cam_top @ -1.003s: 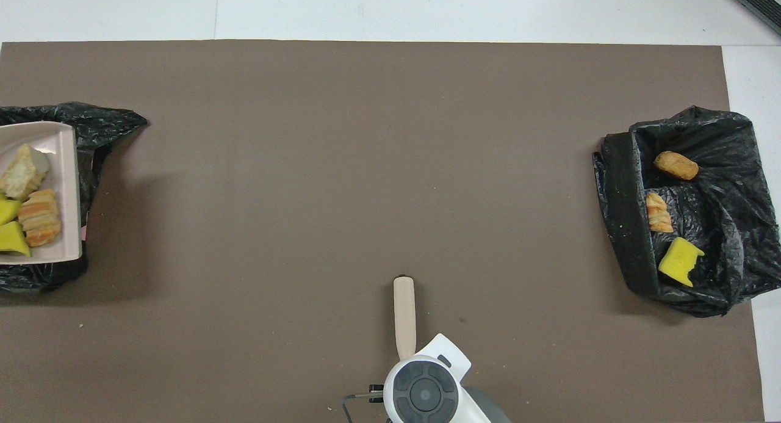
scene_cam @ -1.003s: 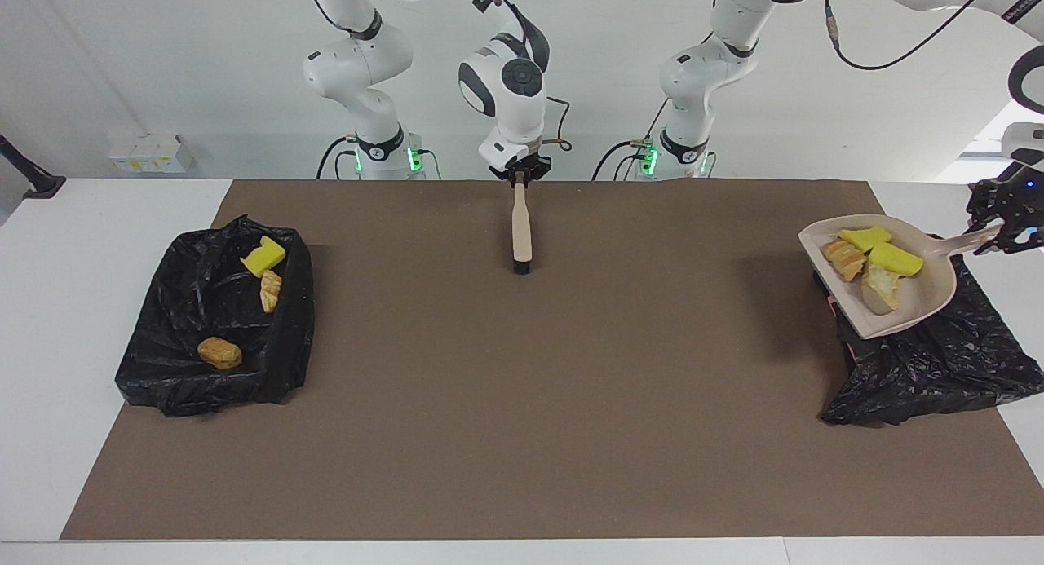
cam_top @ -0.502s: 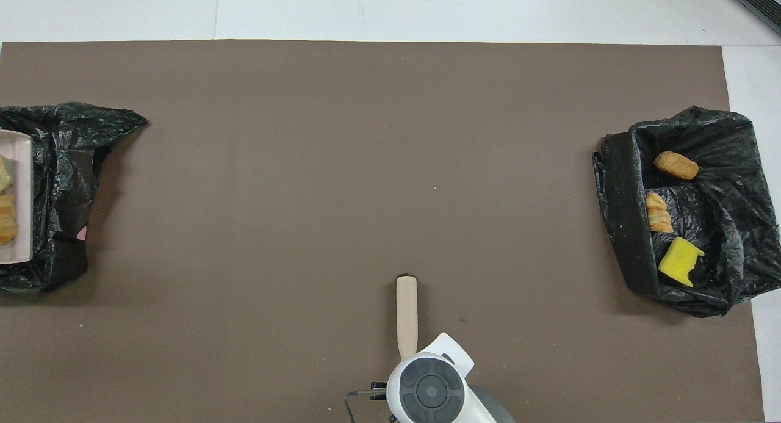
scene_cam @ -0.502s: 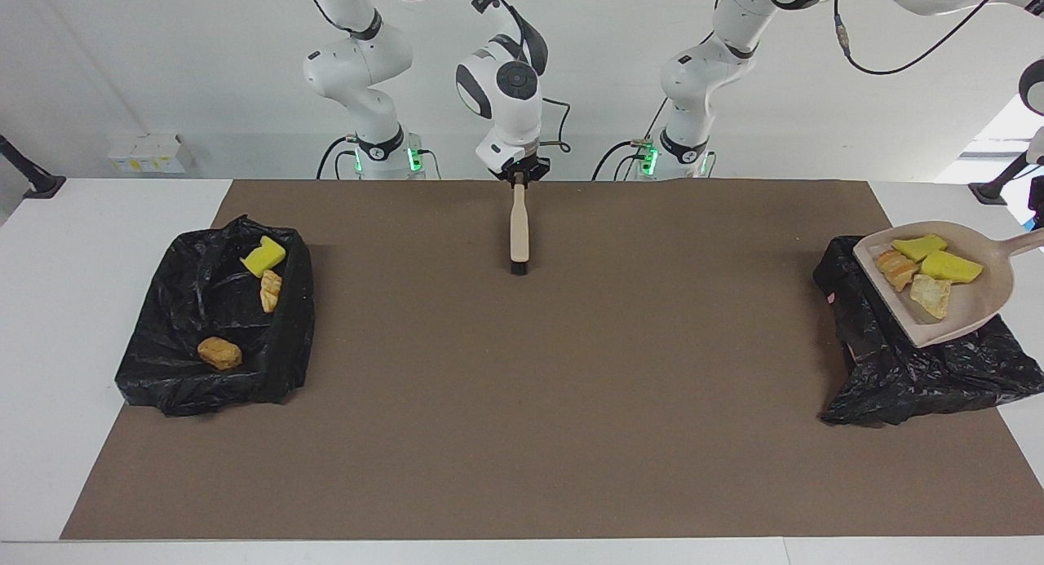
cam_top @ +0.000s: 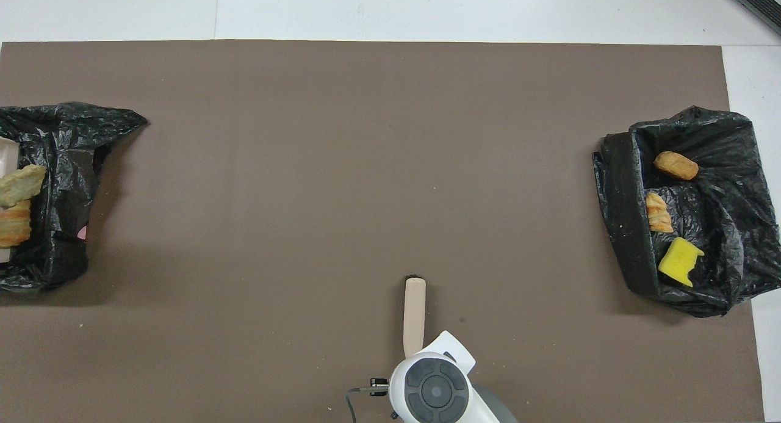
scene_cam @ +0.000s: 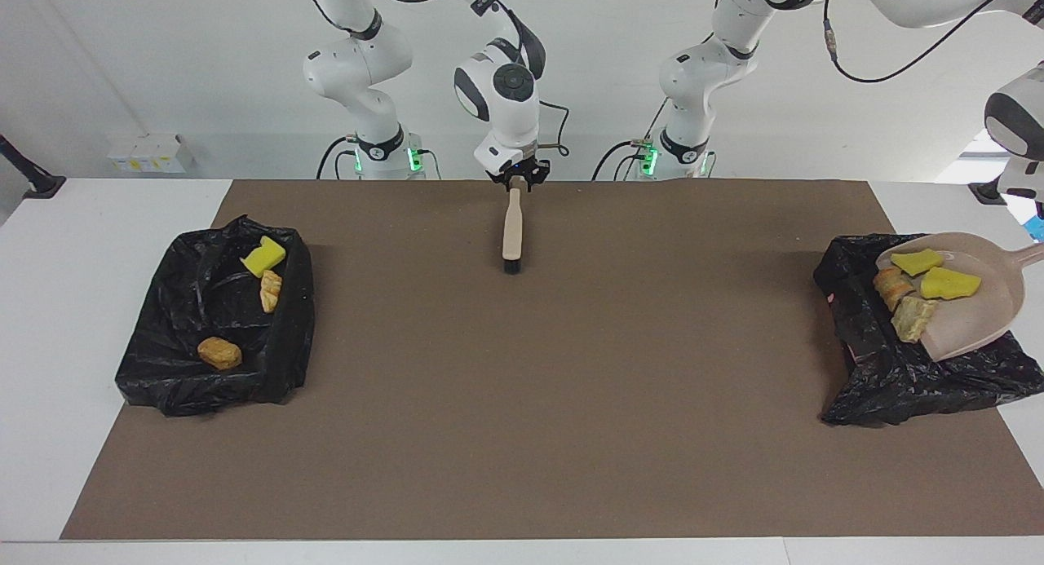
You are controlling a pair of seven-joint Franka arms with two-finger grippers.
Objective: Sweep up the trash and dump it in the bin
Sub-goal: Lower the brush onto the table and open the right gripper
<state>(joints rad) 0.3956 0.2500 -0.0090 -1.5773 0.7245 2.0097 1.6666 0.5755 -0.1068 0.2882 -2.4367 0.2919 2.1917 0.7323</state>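
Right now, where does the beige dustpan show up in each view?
Facing view: the dustpan is at the picture's right edge, tilted over the black bin bag at the left arm's end.
Overhead view: only a sliver of it shows at the left edge.
Shared landmark: the brush on the mat.

glossy crinkled black plastic bin liner [scene_cam: 214, 328]

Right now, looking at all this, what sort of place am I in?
Probably a robotics lab set up for a cleaning test: two white robot arms bolted at a table under a brown mat, plain white walls, and black bag-lined bins holding sponge and bread scraps.
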